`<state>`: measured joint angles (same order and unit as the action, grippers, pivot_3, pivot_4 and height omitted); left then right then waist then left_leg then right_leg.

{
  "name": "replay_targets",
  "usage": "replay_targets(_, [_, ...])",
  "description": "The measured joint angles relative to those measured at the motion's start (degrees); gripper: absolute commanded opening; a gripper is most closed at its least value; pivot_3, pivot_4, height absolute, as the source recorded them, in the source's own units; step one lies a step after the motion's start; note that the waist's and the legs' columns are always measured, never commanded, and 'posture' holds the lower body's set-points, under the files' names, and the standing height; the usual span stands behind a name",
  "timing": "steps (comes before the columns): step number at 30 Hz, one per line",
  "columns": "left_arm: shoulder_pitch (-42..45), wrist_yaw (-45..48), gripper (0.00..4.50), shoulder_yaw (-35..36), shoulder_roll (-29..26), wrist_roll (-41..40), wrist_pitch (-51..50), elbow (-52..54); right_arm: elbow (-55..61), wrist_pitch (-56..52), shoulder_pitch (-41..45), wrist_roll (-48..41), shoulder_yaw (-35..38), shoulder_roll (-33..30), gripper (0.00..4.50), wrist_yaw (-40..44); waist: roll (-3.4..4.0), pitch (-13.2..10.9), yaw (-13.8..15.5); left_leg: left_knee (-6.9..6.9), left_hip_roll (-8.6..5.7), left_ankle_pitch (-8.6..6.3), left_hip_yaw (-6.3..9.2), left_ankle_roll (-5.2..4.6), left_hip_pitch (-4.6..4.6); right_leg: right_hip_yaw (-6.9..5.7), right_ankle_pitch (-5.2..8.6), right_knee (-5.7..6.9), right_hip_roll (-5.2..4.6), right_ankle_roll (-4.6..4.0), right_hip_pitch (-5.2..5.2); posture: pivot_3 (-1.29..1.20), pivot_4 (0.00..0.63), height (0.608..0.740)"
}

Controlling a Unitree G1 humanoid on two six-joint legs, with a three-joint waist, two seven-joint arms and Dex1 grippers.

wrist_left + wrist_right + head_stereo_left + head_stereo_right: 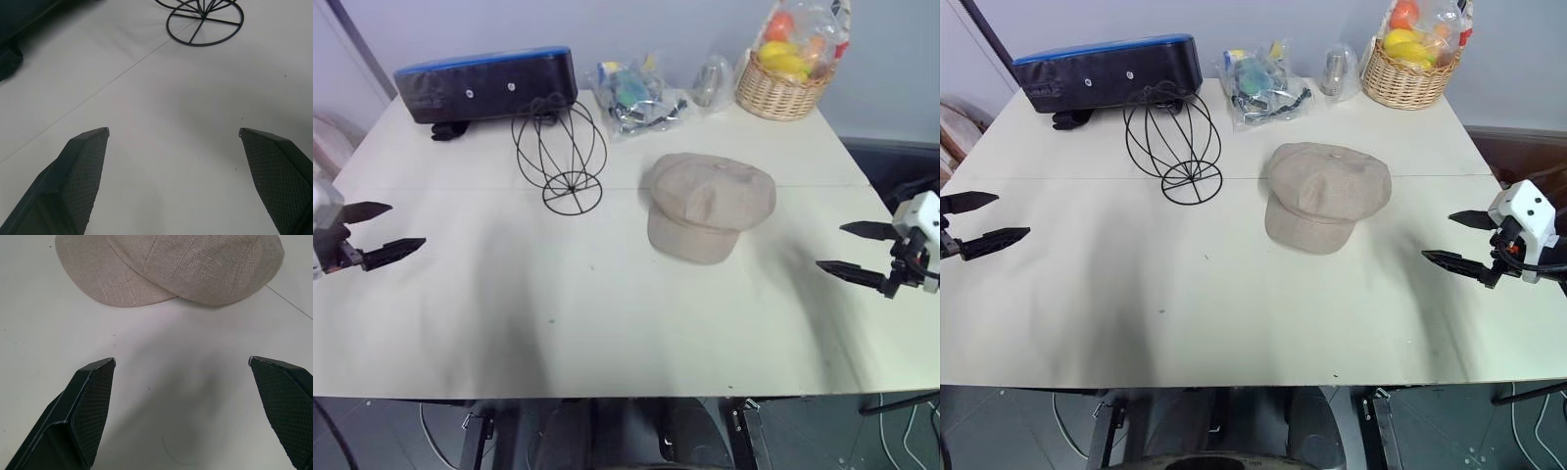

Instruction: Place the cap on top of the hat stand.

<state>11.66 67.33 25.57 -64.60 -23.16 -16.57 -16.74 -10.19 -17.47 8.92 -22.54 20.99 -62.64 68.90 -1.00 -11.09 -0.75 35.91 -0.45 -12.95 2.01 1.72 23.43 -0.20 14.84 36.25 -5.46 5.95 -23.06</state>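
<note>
Soft beige woven-fabric cap (709, 205), puffy panelled crown, short brim toward the near edge, lies flat mid-table on the white matte tabletop (607, 323). Just to its left, apart, stands the black thin-wire egg-shaped hat stand (559, 153) on a round spoked base (bare, nothing on it). Behind: a blue-topped black case (487, 84), clear plastic bags (636, 93), a woven wicker basket (781, 93) of fruit. Left gripper (377, 233) and right gripper (850, 250) hover at the table's sides, pointing inward, fingers spread wide, empty.
</note>
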Motion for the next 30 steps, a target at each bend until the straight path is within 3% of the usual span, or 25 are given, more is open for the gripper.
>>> replay_targets(22, [2.63, -0.55, 4.47, -1.73, 1.27, -1.35, -3.22, 1.56, -0.57, 2.54, -1.5, 2.09, 0.06, 0.36, 4.5, -2.64, 0.0, 0.0, 0.04, 0.06, 0.05, 0.0, -0.07, 0.0, 0.0, 0.05, -0.04, 0.03, 0.08, 0.04, -0.01, 0.0, 0.15, 0.74])
replay_targets(25, [2.5, 1.61, 4.47, -1.62, 1.29, -5.41, -7.94, 7.4, 4.64, 1.68, -1.97, 2.9, 0.04, 0.36, 4.5, -4.58, 0.0, 0.0, -0.02, 0.07, 0.06, 0.0, -0.07, 0.0, 0.0, 0.08, -0.05, 0.06, 0.08, 0.04, -0.02, 0.0, 0.15, 0.74])
replay_targets(30, [-0.41, 6.57, 4.47, -0.41, 0.22, -13.89, -16.41, 19.21, 23.61, -4.17, -4.44, 4.9, -1.31, 0.51, 4.5, -11.08, 0.0, 0.0, -0.28, 0.07, 0.16, 0.0, -0.09, 0.0, -0.01, 0.13, -0.05, 0.09, 0.18, 0.05, -0.06, 0.0, 0.15, 0.74])
